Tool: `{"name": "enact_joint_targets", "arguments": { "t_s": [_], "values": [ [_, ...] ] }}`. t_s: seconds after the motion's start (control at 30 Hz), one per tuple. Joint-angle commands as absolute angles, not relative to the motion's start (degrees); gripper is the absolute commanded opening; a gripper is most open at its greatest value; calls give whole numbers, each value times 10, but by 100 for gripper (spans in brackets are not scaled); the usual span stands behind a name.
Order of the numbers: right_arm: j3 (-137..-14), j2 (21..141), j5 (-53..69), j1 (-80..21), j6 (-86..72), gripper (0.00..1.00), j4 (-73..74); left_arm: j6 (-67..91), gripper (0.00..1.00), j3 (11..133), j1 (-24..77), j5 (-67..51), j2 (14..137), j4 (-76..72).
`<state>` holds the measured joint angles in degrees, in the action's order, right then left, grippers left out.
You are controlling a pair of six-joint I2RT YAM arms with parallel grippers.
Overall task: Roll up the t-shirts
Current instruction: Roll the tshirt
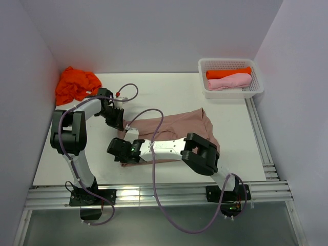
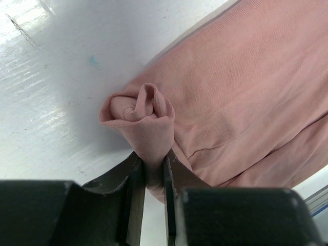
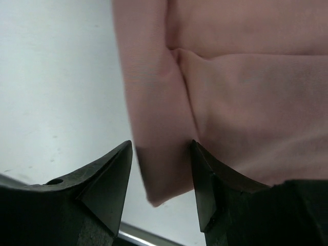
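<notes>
pinkish-brown tee [image 1: 184, 128]: mid-table, mostly flat, roll only started at its left end
left gripper [image 2: 152, 169]: clamped on that roll's end
right gripper [image 3: 161, 146]: jaws apart, straddling near hem, no grip
done imo: orange roll [image 1: 228, 73] + pink roll [image 1: 229, 81] in basket [image 1: 205, 64]
todo: orange heap [image 1: 76, 84] back-left, unrolled

The left arm [image 1: 69, 134] reaches forward, elbow bent, its left gripper [image 2: 154, 171] clamped narrowly on the pinkish-brown t-shirt [image 2: 246, 77]. The right arm [image 1: 169, 147] stretches low to the left, its right gripper [image 3: 161, 154] spread wide, seemingly gripping nothing.
</notes>
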<state>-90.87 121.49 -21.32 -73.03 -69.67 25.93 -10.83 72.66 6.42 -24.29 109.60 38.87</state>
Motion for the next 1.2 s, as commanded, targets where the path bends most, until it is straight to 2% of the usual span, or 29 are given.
{"name": "enact_joint_targets", "arguments": {
  "t_s": [0.0,0.07,0.17,0.23,0.3,0.4,0.47,0.6,0.7,1.0,1.17],
  "values": [
    [-931,1226,-219,-731,-706,57,282,-115,22,746,68,-229,1086,375],
    [-927,1224,-215,-731,-706,54,275,-115,22,747,68,-227,1087,375],
    [-916,1220,-211,-731,-708,40,260,-115,23,749,68,-228,1087,376],
    [-902,1216,-207,-731,-709,27,250,-118,24,751,68,-227,1088,376],
    [-879,1208,-197,-731,-715,17,222,-119,28,754,68,-229,1089,379],
    [-831,1191,-178,-728,-728,12,168,-122,35,765,68,-236,1089,386],
    [-798,1176,-159,-724,-742,11,106,-127,39,781,68,-253,1091,402],
    [-682,1149,-133,-714,-777,7,-23,-154,54,822,64,-319,1094,458],
    [-620,1134,-118,-705,-802,7,-121,-174,58,853,55,-367,1102,500],
    [-484,1156,-66,-680,-895,7,-429,-220,59,826,16,-400,1080,528],
    [-464,1185,-53,-677,-920,6,-495,-232,59,758,11,-395,1071,501]
  ]
}}
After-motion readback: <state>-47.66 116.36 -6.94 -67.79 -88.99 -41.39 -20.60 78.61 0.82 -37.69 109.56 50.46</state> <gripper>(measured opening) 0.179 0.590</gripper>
